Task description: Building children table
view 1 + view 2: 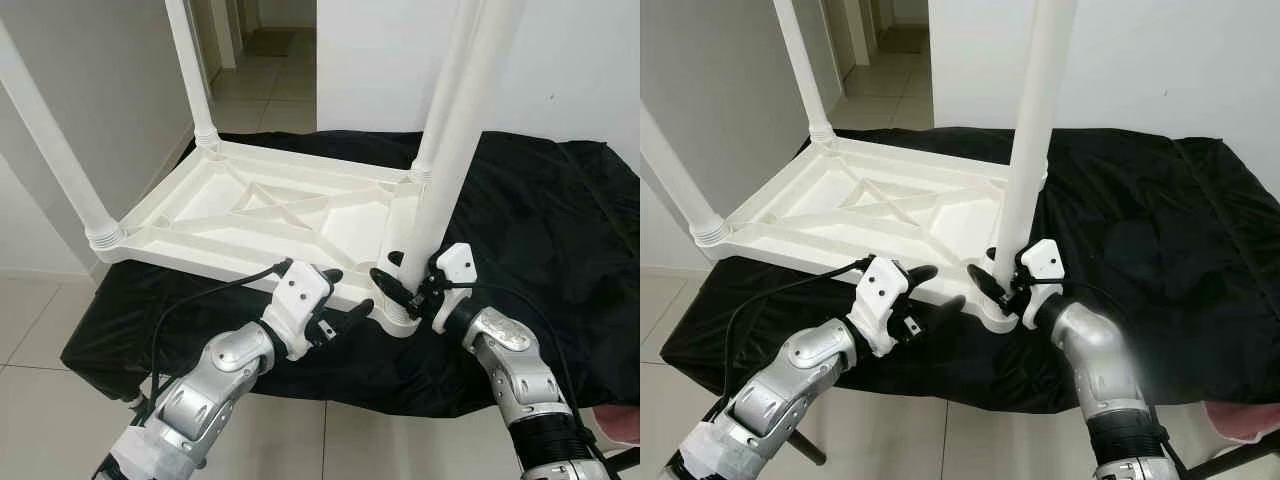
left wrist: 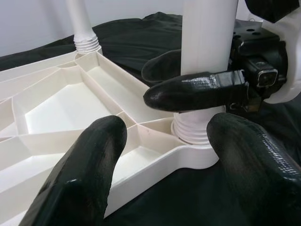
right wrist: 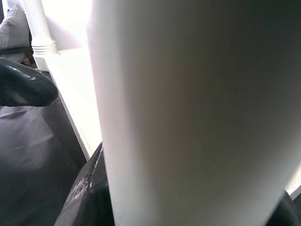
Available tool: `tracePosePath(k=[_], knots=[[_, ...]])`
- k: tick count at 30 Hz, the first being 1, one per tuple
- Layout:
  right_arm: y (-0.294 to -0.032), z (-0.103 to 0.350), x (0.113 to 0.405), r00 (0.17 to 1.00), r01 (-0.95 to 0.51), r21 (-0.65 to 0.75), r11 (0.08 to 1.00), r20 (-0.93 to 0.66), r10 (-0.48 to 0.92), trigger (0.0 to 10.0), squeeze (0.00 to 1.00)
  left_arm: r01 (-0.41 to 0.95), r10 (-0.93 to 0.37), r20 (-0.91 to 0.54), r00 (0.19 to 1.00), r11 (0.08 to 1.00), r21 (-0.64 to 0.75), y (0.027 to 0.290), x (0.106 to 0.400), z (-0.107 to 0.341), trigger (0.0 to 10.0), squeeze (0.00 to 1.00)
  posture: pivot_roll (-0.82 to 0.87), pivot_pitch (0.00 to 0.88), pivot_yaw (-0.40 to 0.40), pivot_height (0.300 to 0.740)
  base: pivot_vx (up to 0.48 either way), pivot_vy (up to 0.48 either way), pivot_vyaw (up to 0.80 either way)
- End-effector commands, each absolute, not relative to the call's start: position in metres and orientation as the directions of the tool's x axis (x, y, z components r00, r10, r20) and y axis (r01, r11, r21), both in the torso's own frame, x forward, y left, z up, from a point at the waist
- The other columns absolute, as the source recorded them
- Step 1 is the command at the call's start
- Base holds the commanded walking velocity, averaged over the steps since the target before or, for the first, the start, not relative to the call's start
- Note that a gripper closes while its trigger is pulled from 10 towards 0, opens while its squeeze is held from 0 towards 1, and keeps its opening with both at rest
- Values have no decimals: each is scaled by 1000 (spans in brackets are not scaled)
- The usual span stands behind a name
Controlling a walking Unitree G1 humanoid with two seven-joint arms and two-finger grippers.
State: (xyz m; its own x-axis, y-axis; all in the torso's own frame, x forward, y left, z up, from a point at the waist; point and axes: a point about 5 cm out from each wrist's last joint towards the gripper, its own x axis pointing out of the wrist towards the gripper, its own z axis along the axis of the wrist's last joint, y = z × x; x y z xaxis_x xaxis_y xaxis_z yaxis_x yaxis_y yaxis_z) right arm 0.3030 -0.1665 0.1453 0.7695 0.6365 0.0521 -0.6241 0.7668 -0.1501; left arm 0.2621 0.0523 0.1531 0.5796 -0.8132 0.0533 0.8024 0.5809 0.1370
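Four white legs stood up from the upturned children's table top, which lay ribbed side up on a surface draped in black cloth. The far left leg and the near left leg sat in their threaded corner sockets, and another leg rose from the far right corner. The nearest leg stood upright in the socket at the near right corner of the table top, close to the front edge of the cloth.

The right gripper was pinched around this nearest leg just above its socket, one black finger lying across the front of the leg and the other behind it. In the right wrist view the leg's white wall stood right against the camera, with a black fingertip at its base.

The left gripper hovered just beside the same corner, its two fingers spread apart and holding nothing. One fingertip hung over the table top's front rim, and the other was over the black cloth beside the socket. Whether either fingertip touched the rim could not be told.

Pale tiled floor showed below the surface's front edge, and a white wall stood behind.
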Motion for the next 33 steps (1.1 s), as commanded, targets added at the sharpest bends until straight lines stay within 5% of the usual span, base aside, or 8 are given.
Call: tracePosePath(k=[1,3,4,10,19,33], knots=[[-167,139,301,767,-633,-124,764,28,641,0,0,868,-878,16,479,476,143,51,256,149,10000,0,-59,0,45,740,0,0,0],[-167,137,300,774,-628,-98,772,24,633,0,0,867,-877,16,481,478,141,52,255,148,10000,0,-59,0,45,740,0,0,0],[-167,136,299,778,-623,-91,777,24,628,10000,0,867,-876,14,481,478,140,52,254,148,10000,0,-60,0,43,740,0,0,0],[-167,137,300,799,-598,-52,800,38,600,10000,0,870,-877,13,479,477,123,50,252,146,10000,0,-61,0,37,740,0,0,0],[-155,142,298,943,-327,27,945,83,324,10000,0,868,-875,17,485,483,119,48,250,145,10000,0,-58,0,22,740,0,0,0],[-137,135,286,998,61,71,996,19,-62,10000,0,864,-870,21,492,491,112,49,251,145,10000,0,-53,0,11,740,0,0,0]])
